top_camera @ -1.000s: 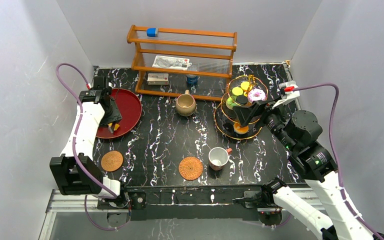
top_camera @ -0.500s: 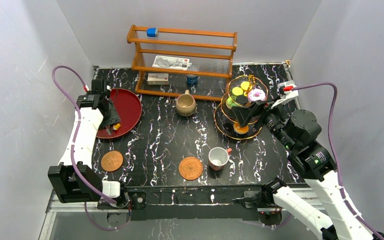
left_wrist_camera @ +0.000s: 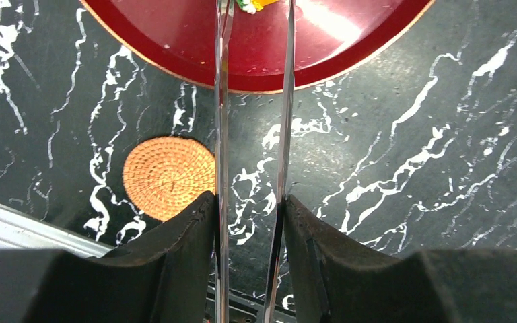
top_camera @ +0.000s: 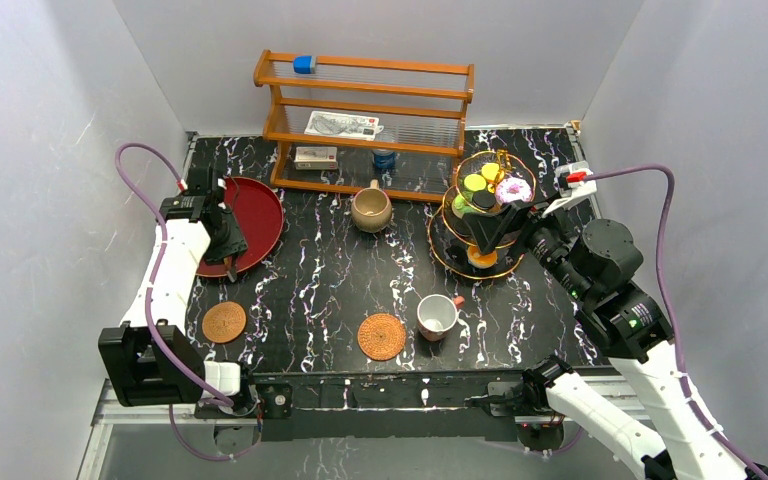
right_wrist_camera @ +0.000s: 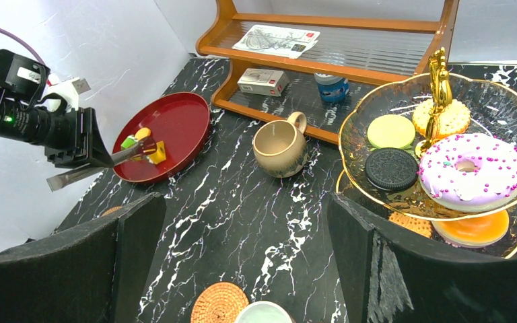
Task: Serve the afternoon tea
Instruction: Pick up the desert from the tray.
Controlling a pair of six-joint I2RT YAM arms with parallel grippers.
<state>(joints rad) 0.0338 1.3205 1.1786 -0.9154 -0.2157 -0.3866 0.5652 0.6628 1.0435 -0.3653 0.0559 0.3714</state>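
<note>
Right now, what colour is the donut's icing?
Donut: pale lilac with pink sprinkles; clearest in right wrist view.

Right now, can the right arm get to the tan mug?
Probably yes. The right gripper hangs open by the tiered stand, and only bare table shows between the stand and the tan mug, which stands upright to the stand's left.
</note>
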